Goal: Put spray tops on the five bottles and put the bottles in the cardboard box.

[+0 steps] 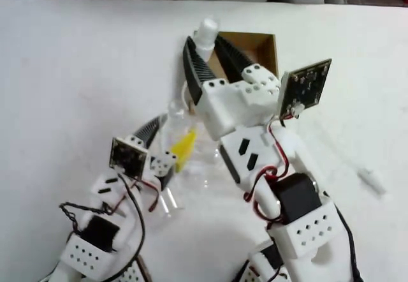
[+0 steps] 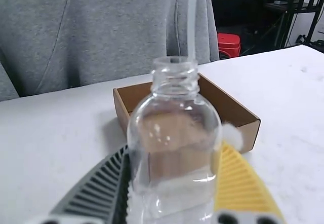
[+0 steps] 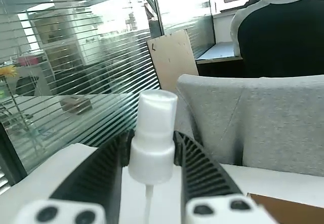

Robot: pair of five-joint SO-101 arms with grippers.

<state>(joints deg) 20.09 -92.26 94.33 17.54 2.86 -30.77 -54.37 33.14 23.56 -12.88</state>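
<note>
Nearest the arms' bases, the left gripper point(image 1: 169, 138) is clamped on the body of a clear bottle point(image 2: 174, 143), one grey finger and one yellow finger pressed to its sides. The bottle is upright over the table point(image 1: 76, 71) with its threaded neck open; whether its base rests on the surface I cannot tell. Just beyond and above it, the right gripper point(image 1: 205, 43) pinches a white spray top point(image 3: 152, 138) by its collar between black ribbed fingers, nozzle end up. The top's thin dip tube point(image 2: 191, 26) hangs down to the rim of the neck — whether the tip is already inside the mouth I cannot tell. The step in hand looks to be feeding that tube in and seating the top, and the tube is what decides it. It bends, so the right arm should come straight down over the centre of the mouth rather than sweep in sideways, letting the tube slide in before the collar meets the threads. The left grip should be firm and level without hard squeezing — a thin clear wall like this probably flexes, and a tilted neck would cock the collar. Press or turn only once the collar sits square. Farthest off, the cardboard box point(image 2: 238, 115) sits open-topped just behind the bottle, a short carry once the top is on.
</note>
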